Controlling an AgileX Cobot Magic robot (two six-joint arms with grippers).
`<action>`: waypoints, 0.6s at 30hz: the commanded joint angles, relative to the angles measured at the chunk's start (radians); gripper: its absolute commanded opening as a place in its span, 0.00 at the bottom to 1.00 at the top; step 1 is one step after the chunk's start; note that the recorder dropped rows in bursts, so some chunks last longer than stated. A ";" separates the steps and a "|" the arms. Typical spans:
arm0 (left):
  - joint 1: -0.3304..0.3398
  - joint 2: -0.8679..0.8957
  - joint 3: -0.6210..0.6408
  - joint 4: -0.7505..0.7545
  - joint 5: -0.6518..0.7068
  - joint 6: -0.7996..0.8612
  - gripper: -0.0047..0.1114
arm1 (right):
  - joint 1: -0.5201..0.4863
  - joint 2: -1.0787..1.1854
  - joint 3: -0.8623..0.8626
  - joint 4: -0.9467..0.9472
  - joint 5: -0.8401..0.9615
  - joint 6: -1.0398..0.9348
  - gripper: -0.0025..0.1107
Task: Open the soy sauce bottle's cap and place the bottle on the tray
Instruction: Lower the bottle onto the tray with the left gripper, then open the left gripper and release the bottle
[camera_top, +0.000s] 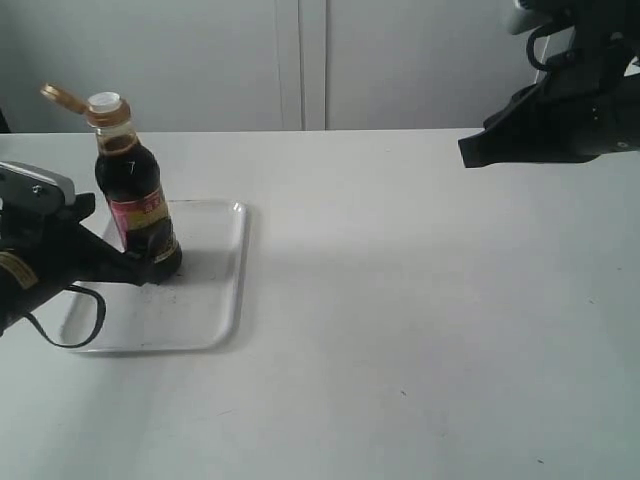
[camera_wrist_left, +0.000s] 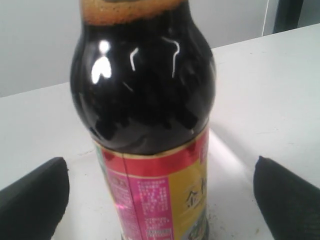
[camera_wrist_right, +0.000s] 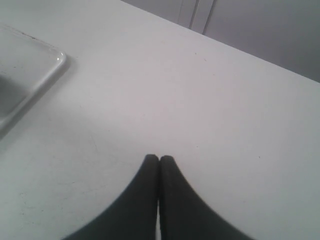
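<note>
**A:** Starting left. The black left gripper (camera_top: 140, 265) is low at the tray, jaws spread wide. Its fingers (camera_wrist_left: 35, 195) are released, 1 each side of the small clear soy sauce bottle of dark liquid with a red, pink and yellow label (camera_top: 135, 200). The wrist view shows a gap on both sides, no contact.

**B:** Where's the bottle?

**A:** Upright on the flat white rectangular plastic tray (camera_top: 225, 300), base about mid-tray. The small orange-brown plastic flip-top cap (camera_top: 65, 97) is swung back on its hinge, with the white spout (camera_top: 105, 101) exposed.

**B:** So both goals look met. I'd say only the retreat is left.

**A:** Agreed. Back straight out along the finger line with the jaws wide. No sideways or lifting move until the tips clear the label. The bottle is tall on a narrow base with the spout open, so 1 nudge likely tips it and spills.

**B:** And the right side?

**A:** Bare white table (camera_top: 420, 330) in the middle. The black right gripper (camera_wrist_right: 159, 162) is raised, well apart from the tray. Its fingers are clenched together on nothing. Leave it parked; it isn't needed.
</note>
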 joint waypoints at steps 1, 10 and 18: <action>0.002 -0.046 0.046 -0.002 -0.002 0.000 0.94 | 0.002 -0.002 0.002 -0.002 -0.007 -0.012 0.02; 0.002 -0.167 0.138 0.001 -0.002 -0.002 0.94 | 0.002 -0.002 0.002 -0.002 -0.007 -0.012 0.02; 0.002 -0.310 0.225 -0.005 -0.002 0.010 0.42 | 0.002 -0.002 0.002 -0.002 -0.007 -0.012 0.02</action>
